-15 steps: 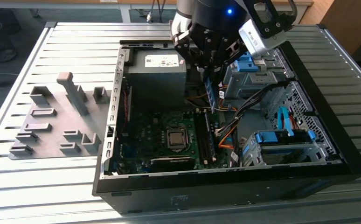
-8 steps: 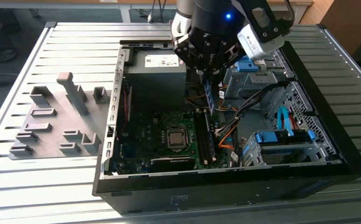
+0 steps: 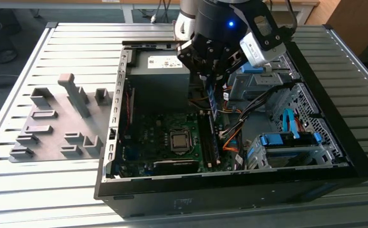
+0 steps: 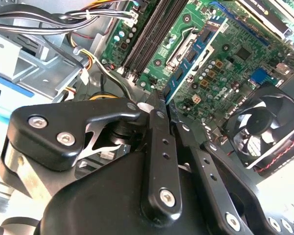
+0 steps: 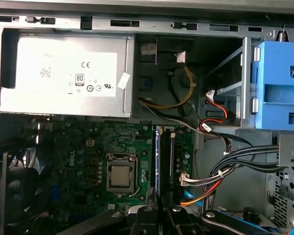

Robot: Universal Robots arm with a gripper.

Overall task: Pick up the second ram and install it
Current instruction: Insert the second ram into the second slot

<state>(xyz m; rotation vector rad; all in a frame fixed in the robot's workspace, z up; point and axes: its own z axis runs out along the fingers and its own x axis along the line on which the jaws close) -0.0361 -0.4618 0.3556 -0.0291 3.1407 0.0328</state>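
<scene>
The claw [image 3: 213,84] is hanging inside the open PC case [image 3: 336,142], pinching the second ram [image 3: 212,102] edge-on between its fingers [image 4: 159,127]. The stick is pointing down at the memory slots [image 5: 164,161], just beside the CPU socket [image 5: 121,175] on the motherboard [image 3: 165,142]. Off to the exterior view's left, the grey holder blocks [image 3: 57,123] are sitting on the slatted bench [image 3: 44,190].

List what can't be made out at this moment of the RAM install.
- Exterior view: the second ram hangs edge-on under the gripper; its label is not visible.
- First wrist view: the gripper is cut off by the frame edge.
- Second wrist view: the gripper's linkage covers part of the PC case.
</scene>
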